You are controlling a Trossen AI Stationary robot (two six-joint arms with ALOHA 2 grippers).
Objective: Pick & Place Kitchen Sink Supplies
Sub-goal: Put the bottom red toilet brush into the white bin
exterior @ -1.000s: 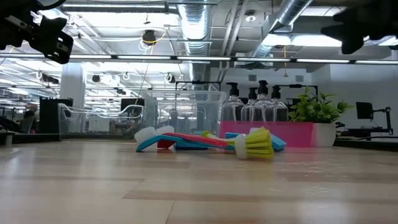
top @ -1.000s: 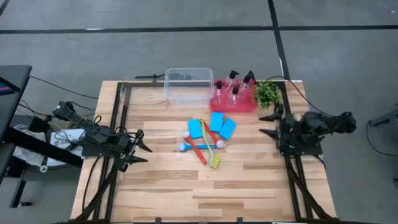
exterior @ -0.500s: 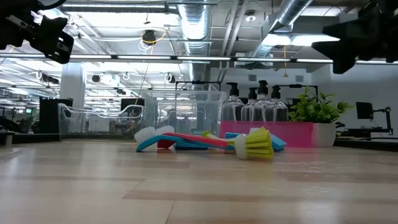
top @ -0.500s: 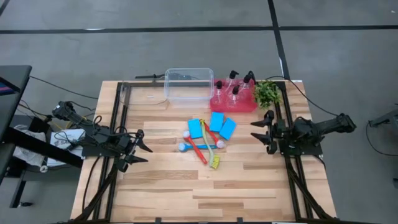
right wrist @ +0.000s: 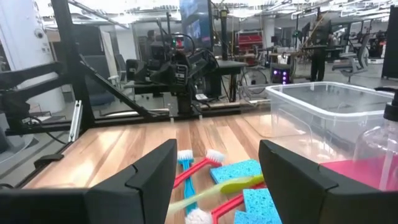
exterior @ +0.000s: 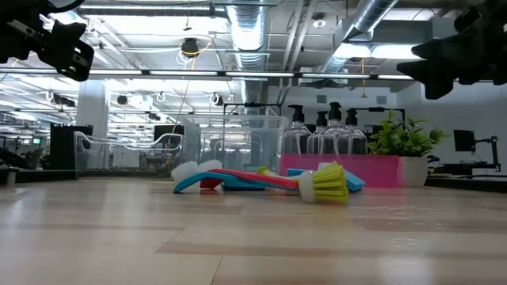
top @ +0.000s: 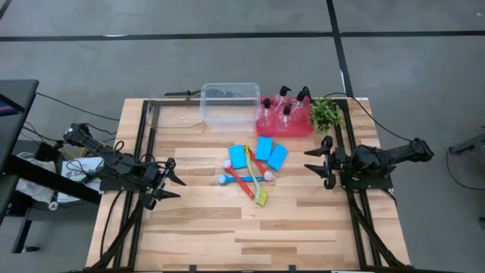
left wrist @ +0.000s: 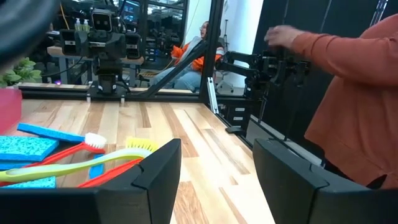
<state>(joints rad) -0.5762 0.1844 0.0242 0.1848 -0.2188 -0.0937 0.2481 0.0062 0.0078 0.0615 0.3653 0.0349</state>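
A: Where do the supplies sit?

B: The sponges (top: 258, 154) and the crossed brushes (top: 247, 180) lie in a heap at the middle of the table (top: 197, 235). The four pump bottles (top: 286, 108) stand in the red tray (top: 299, 128) at the far edge, beside the clear tub (top: 229, 101).

A: Which arm is better placed?

B: The right gripper (top: 318, 161), I'd judge. It hangs above the table's right side, fingers spread and empty, pointing toward the heap, which lies straight ahead of it, with the sponges on its right side. The left gripper (top: 173, 180) waits on the left, likewise parted and holding nothing, a bit farther from the pile.

A: How do the brushes lie?

B: The red and yellow-green handles run diagonally, roughly crosswise to the right arm's line of approach, so its fingers could likely straddle one.
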